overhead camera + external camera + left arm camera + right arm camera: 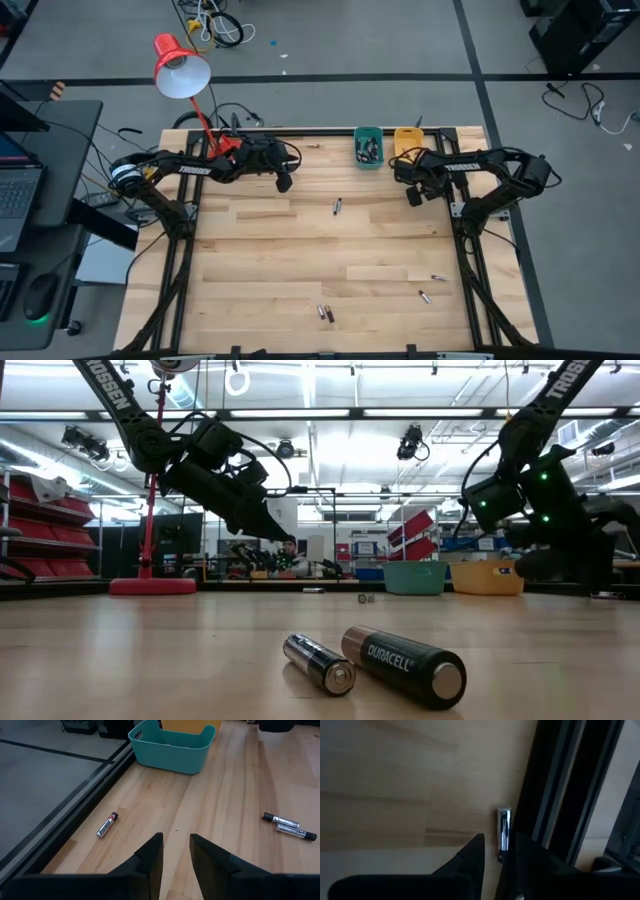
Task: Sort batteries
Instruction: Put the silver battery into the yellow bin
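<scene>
Two batteries (375, 660) lie lower centre on the desk (150, 650); left claw (175, 855) slightly spread, right claw (495, 852) open over a battery (503, 835).

black arms (190, 168), white lettering

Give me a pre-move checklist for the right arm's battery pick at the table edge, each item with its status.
1. Battery lined up between the right gripper fingers: ok.
2. Battery gripped: not yet.
3. Room beside the black table frame: not ok, battery lies right against it.
4. Teal bin and yellow bin in place at the far edge: ok.
5. Left gripper empty, jaws apart, away from the right arm: ok.
</scene>
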{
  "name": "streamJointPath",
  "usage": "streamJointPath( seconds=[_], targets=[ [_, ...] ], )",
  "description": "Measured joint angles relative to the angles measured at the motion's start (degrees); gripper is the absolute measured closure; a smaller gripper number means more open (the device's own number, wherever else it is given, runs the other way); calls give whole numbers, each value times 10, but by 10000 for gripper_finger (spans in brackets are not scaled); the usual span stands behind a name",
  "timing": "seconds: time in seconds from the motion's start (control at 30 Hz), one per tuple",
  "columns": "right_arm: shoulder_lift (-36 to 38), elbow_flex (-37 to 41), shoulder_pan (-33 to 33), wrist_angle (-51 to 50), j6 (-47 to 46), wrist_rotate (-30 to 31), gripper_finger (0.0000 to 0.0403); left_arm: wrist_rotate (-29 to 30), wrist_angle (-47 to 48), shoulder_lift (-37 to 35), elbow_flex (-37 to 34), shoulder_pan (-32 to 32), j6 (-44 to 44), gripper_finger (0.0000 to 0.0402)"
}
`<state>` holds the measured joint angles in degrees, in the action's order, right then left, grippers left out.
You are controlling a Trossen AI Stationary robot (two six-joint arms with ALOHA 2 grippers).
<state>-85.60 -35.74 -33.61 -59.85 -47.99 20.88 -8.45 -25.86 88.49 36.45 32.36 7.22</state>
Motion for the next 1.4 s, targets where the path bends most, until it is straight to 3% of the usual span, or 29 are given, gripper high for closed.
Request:
streamJointPath(
  seconds=[0.37, 0.8, 1.0, 1.17, 1.4],
  targets=[
    [4, 37, -26, 55, 19, 2, 311, 0, 1, 0, 0, 0, 0, 289],
    [0, 11, 11, 41, 61, -97, 376, 0, 1, 0, 0, 0, 0, 289],
    [1, 10, 26, 40, 62, -102, 382, 0, 1, 0, 0, 0, 0, 289],
    [0, -25, 47, 17, 54, -141, 380, 0, 1, 0, 0, 0, -2, 289],
    [33, -98, 81, 13, 71, -119, 380, 0, 8, 0, 0, 0, -4, 289]
  ],
)
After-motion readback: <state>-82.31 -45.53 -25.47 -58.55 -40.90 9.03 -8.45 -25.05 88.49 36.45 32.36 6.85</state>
